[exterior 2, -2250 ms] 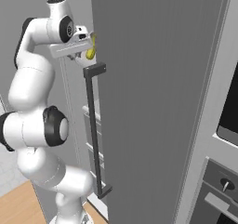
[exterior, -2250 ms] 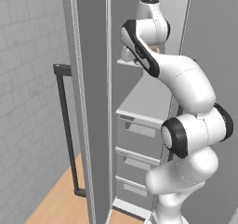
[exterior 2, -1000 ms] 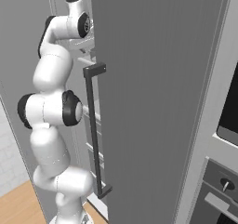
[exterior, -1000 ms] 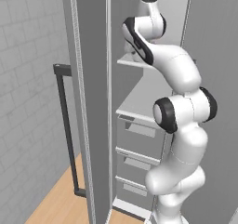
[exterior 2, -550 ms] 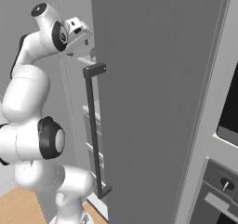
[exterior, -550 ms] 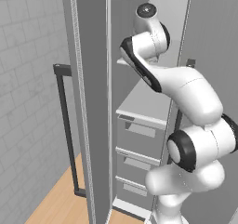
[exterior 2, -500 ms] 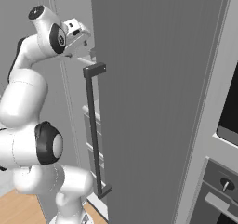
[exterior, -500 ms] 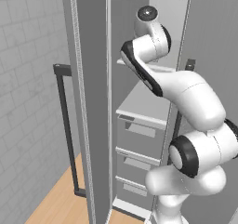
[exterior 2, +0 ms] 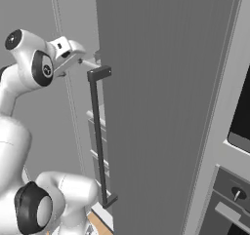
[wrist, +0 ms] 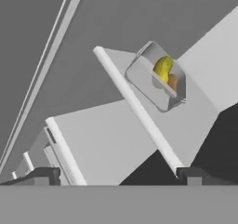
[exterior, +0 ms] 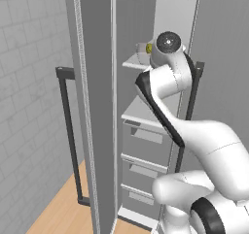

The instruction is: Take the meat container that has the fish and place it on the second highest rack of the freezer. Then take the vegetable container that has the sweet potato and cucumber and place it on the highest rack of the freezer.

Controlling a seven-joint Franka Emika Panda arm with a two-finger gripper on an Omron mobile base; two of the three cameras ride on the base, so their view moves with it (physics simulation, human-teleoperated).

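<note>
Grey tray on the top rack — the second placement looks complete.
The vegetable container [wrist: 158, 81] rests on the highest rack [wrist: 135, 108] of the freezer [exterior: 99, 107], holding the cucumber [wrist: 162, 67] with the sweet potato [wrist: 172, 82] beside it. The gripper [wrist: 118, 174] hangs well apart from the tray, fingers spread wide with nothing between them; the tray's corner also peeks past the arm in the left base view. The fish bowl is hidden here — if it sits on the rack below, the next move calls only for drawing the arm clear of the door [exterior 2: 161, 107].
</note>
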